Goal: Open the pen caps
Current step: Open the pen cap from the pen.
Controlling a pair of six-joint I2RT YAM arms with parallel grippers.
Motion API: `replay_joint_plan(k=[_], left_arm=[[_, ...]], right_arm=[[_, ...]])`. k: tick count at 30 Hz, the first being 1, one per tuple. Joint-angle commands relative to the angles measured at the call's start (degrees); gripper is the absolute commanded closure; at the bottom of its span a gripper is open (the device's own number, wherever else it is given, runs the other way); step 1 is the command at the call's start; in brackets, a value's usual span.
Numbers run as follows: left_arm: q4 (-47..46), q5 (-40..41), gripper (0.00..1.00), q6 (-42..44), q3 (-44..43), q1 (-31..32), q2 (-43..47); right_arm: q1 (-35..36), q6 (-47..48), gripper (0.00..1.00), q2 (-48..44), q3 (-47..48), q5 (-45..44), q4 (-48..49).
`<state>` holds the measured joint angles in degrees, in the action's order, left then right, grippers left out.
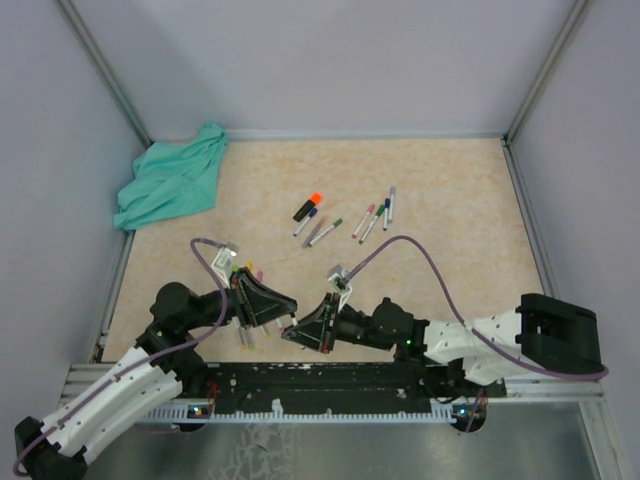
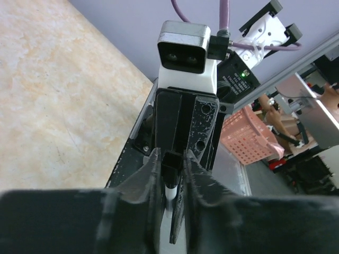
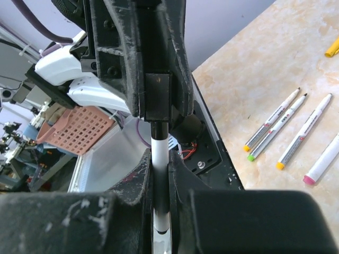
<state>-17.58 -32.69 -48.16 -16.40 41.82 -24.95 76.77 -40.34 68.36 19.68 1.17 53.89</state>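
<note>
One pen is held between both grippers near the table's front edge. My left gripper (image 1: 283, 313) (image 2: 171, 164) is shut on its black cap (image 2: 172, 162). My right gripper (image 1: 301, 330) (image 3: 160, 174) is shut on its white barrel (image 3: 159, 151), which runs straight up into the left fingers. The cap is still joined to the barrel. Several capped pens (image 1: 322, 232) (image 1: 376, 218) lie mid-table, with an orange-capped marker (image 1: 308, 207). More pens with yellow, green and pink caps (image 3: 275, 124) lie to the right in the right wrist view.
A teal cloth (image 1: 170, 180) is bunched at the back left corner. A few small pens lie beside the left arm (image 1: 248, 338). Grey walls enclose the table. A pink basket (image 2: 249, 135) stands off the table beyond the front rail.
</note>
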Motion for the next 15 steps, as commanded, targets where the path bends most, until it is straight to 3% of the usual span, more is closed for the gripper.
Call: replay_joint_plan(k=[1, 2, 3, 6, 9, 11, 15], left_arm=[[-4.7, -1.7, 0.9, -0.4, 0.6, 0.3, -0.5], [-5.3, -1.7, 0.99, -0.5, 0.6, 0.3, -0.7], [-5.6, -1.6, 1.0, -0.6, 0.6, 0.3, -0.9], [-5.7, 1.4, 1.0, 0.0, -0.2, 0.3, -0.6], [-3.9, 9.7, 1.0, 2.3, -2.8, 0.2, -0.3], [-3.4, 15.5, 1.0, 5.0, -5.8, 0.1, -2.3], [-4.9, 18.2, 1.0, 7.7, -13.2, -0.4, -9.2]], right_arm=[[0.5, -1.2, 1.0, 1.4, 1.9, 0.7, 7.1], [0.5, -1.6, 1.0, 1.7, 1.6, 1.0, 8.3], [0.5, -2.0, 1.0, 2.1, 1.3, 1.3, 9.7], [0.5, -2.9, 1.0, 2.8, 0.0, 2.0, 13.2], [0.5, -4.0, 1.0, 4.1, -0.8, 3.8, 15.6], [0.6, -5.5, 1.0, 6.0, -2.0, 3.7, 19.1], [0.9, -7.4, 1.0, 8.5, -5.0, 2.3, 25.5]])
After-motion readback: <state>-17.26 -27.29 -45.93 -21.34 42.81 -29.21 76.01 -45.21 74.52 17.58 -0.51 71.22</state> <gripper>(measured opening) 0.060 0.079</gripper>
